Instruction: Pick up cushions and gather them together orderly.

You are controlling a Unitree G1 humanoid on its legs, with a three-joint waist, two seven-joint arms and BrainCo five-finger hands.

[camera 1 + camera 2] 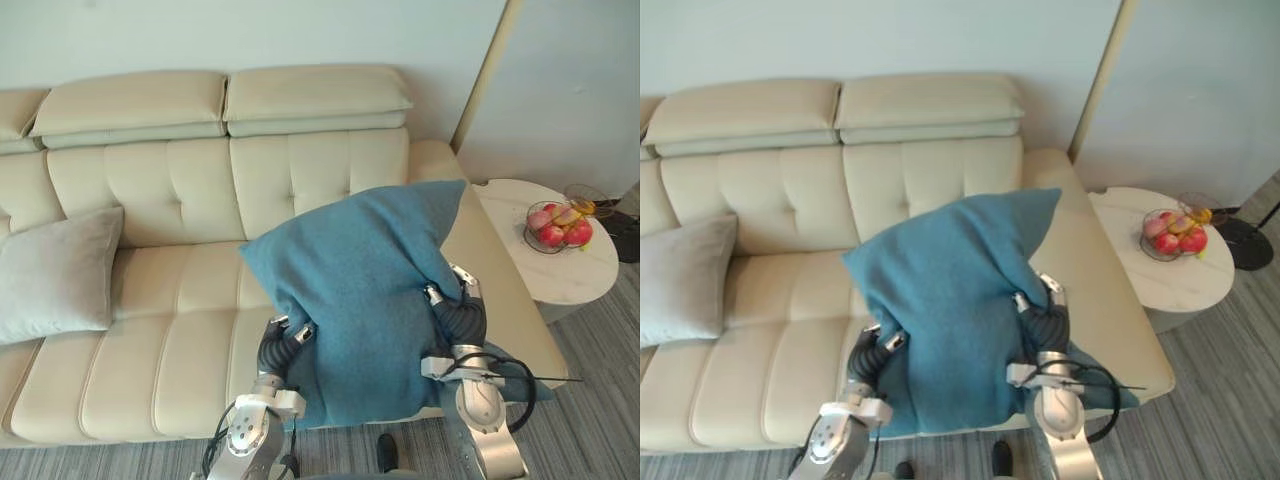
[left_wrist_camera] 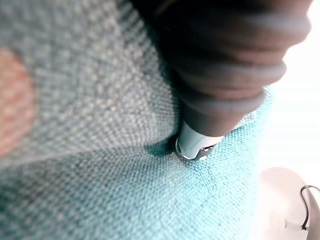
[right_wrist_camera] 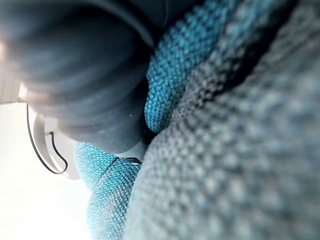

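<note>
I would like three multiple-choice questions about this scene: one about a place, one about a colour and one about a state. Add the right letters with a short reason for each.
1. Where is the grey cushion?
A. on the sofa, left of the blue cushion
B. on the sofa, right of the blue cushion
C. under the blue cushion

2. What colour is the sofa?
A. black
B. cream
C. green

3. In what state is the blue cushion?
A. lying flat on the seat
B. leaning on the grey cushion
C. held up between the left hand and the right hand

Answers: 1 A, it rests on the seat far to the left; 2 B, seat and back are both cream; 3 C, a hand is at each side of it.
</note>
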